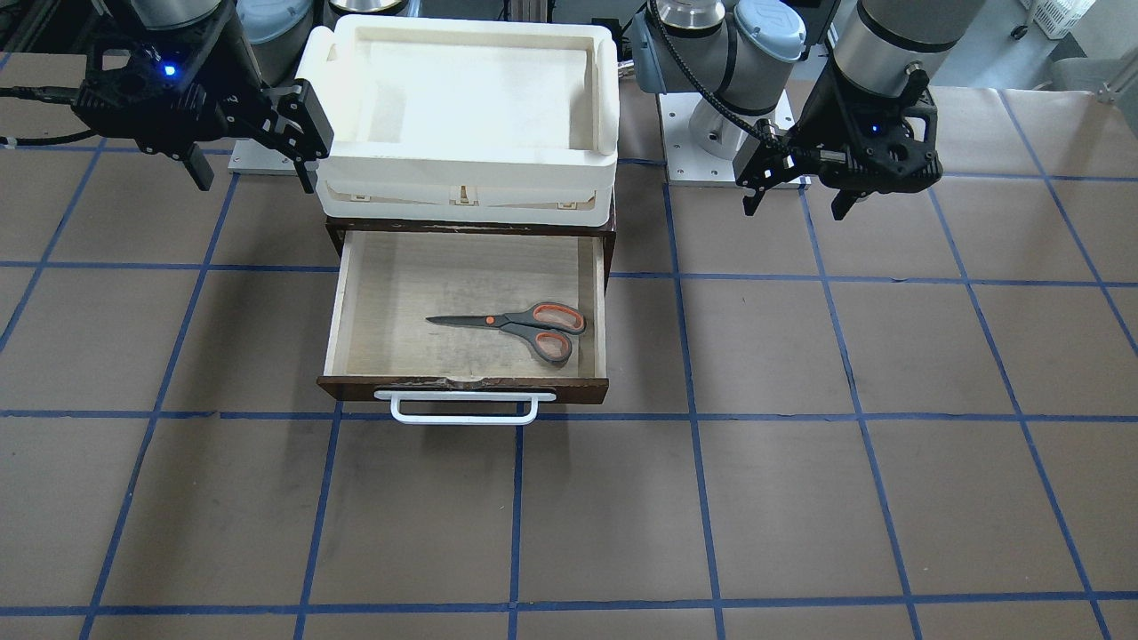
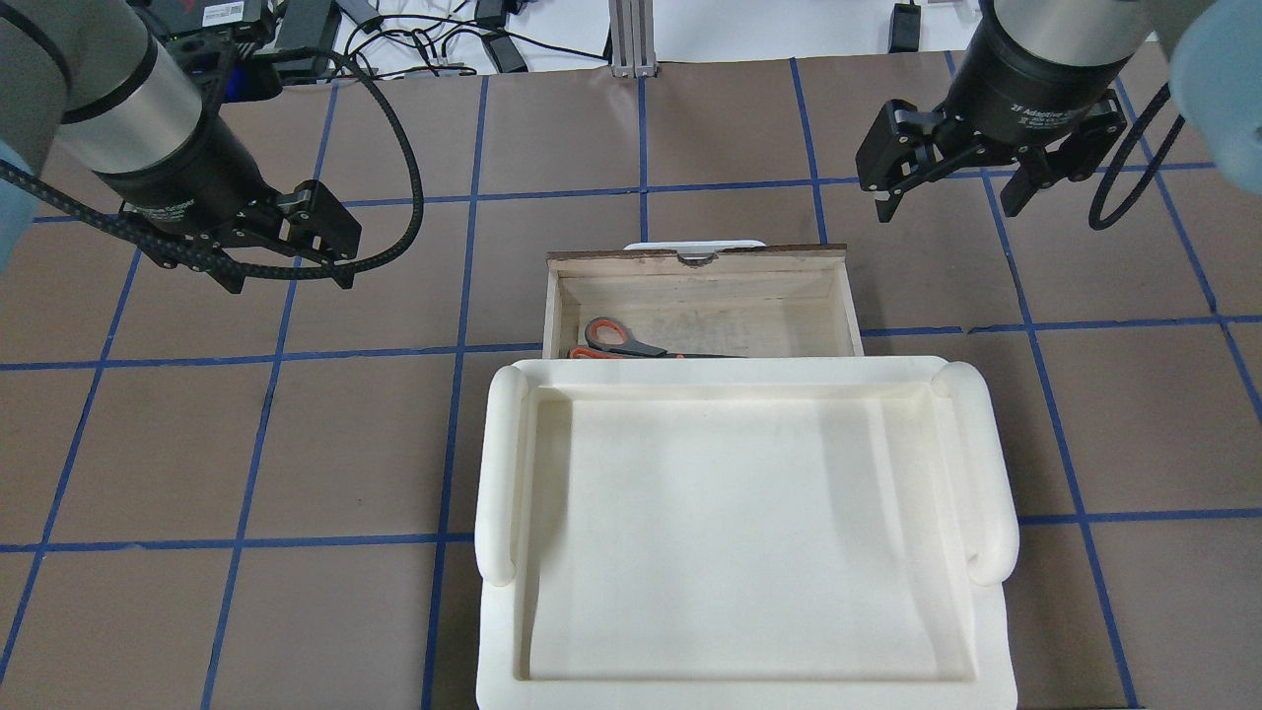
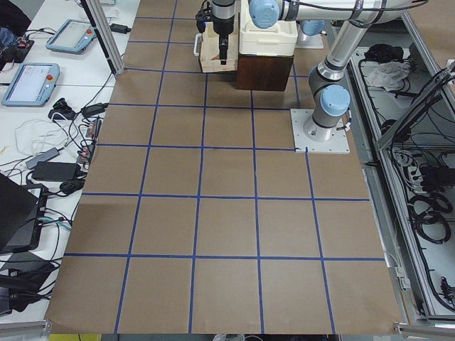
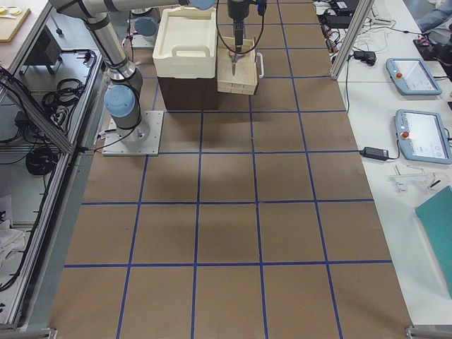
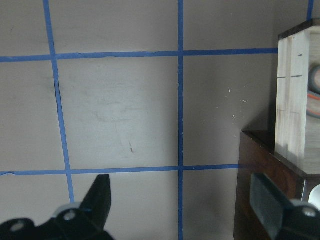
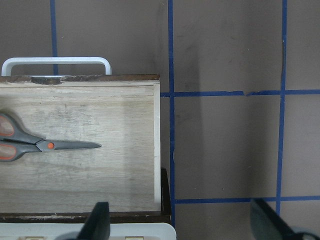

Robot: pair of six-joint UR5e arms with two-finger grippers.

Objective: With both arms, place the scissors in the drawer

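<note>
The scissors (image 1: 524,325) lie flat inside the open drawer (image 1: 418,276), blades pointing to the view's left, handles near its right wall. In the overhead view the scissors (image 2: 619,339) show partly, at the drawer's (image 2: 690,288) near left. My left gripper (image 2: 291,278) is open and empty, hovering over the table left of the drawer; it also shows in the front view (image 1: 796,203). My right gripper (image 2: 948,205) is open and empty, above the table right of the drawer front. The right wrist view shows the scissors (image 6: 45,145) on the drawer floor (image 6: 100,170).
A white foam tray (image 2: 739,532) sits on top of the dark brown cabinet (image 1: 610,233) that the drawer slides out of. The drawer's white bar handle (image 1: 464,406) faces away from the robot. Brown table with blue tape grid all around.
</note>
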